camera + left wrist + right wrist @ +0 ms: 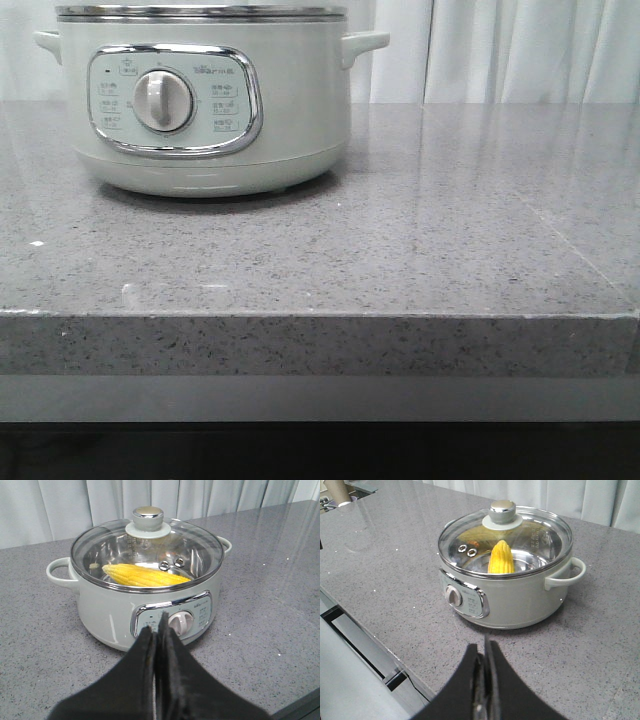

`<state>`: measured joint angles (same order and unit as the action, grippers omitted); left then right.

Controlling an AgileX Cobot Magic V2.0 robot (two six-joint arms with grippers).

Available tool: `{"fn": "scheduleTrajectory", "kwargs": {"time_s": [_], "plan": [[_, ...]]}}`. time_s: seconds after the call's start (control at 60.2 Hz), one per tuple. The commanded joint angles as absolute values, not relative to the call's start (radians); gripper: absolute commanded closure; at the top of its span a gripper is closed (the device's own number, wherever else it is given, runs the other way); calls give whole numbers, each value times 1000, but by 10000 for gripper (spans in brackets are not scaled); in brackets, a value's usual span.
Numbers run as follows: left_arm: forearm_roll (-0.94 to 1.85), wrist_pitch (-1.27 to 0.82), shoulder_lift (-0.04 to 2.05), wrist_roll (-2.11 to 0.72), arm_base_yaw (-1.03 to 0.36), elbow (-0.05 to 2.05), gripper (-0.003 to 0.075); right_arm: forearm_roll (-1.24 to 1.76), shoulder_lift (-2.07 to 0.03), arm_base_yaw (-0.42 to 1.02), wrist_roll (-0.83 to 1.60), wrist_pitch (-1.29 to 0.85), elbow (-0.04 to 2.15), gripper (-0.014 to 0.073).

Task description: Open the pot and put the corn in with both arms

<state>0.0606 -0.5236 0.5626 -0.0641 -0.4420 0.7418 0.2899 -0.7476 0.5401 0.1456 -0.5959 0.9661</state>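
Hanging low in each wrist view, both grippers are pressed shut, holding nothing: left gripper (158,630) in the lower centre of its frame, right gripper (485,652) likewise. Both sit clear of the pot, short of its dial side. Grey speckled counter (420,260) fills the foreground in the front view. Pot (205,100) stands at upper left there, dial (163,100) facing the camera. Glass lid (147,545) sits on the pot, knob (148,514) on top. Corn (145,575) lies inside, seen through the lid. White curtain (500,50) behind.
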Motion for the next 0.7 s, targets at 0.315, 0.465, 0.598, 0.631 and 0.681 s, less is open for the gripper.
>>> {"fn": "scheduleTrajectory", "kwargs": {"time_s": [0.315,0.465,0.598,0.631,0.681], "plan": [[21,-304,435,-65,-346,604,741,296,-742,532,147,-532,989,662],[21,-117,290,-65,-218,394,741,296,-742,532,147,-532,989,662],[78,0,156,-63,-141,219,741,296,-742,532,147,-532,989,662],[95,8,124,-63,-124,182,741,296,-742,532,147,-532,989,662],[118,26,86,-63,-97,137,741,296,-742,532,147,-532,989,662]]}}
